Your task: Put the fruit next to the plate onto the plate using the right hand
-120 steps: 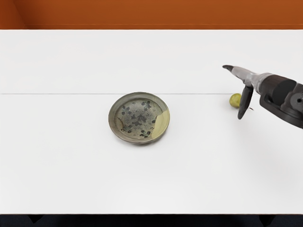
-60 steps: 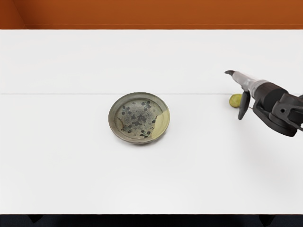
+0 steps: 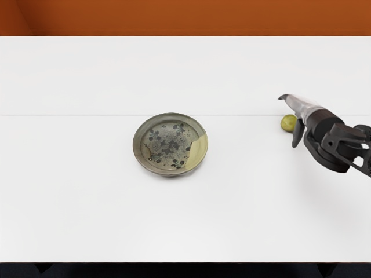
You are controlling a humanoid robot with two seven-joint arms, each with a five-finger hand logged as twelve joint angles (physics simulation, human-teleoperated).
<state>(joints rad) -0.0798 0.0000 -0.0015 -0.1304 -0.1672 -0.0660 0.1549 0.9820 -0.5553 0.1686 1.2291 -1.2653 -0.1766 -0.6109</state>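
A white table (image 3: 87, 202) is seen from above at a slant, with an orange-brown wall behind it. A round, shallow ceramic plate (image 3: 137, 145) is set near the middle of the table; it is glazed olive green, with a dark speckled floral pattern, and nothing is seen on it. A small yellow-green fruit (image 3: 288, 123) lies on the table well to the right of the plate and slightly farther back than its centre. The right robot hand (image 3: 306, 117), dark grey, is brought in from the right, on the far side of the fruit from the plate. Its fingers are stretched out long and its thumb hangs down, so the hand is wide and nothing is held. The thumb is just beside the fruit; whether it touches cannot be told. No left arm is shown. The grasp is judged to be not yet made, so the whole carry to the plate remains. Several things could go wrong from here. The fruit is small and rounded, so it could be nudged and rolled away by the thumb before the fingers are closed. A shallow pinch could let it slip during the long carry. Released from too high, it could roll off the plate's low rim.
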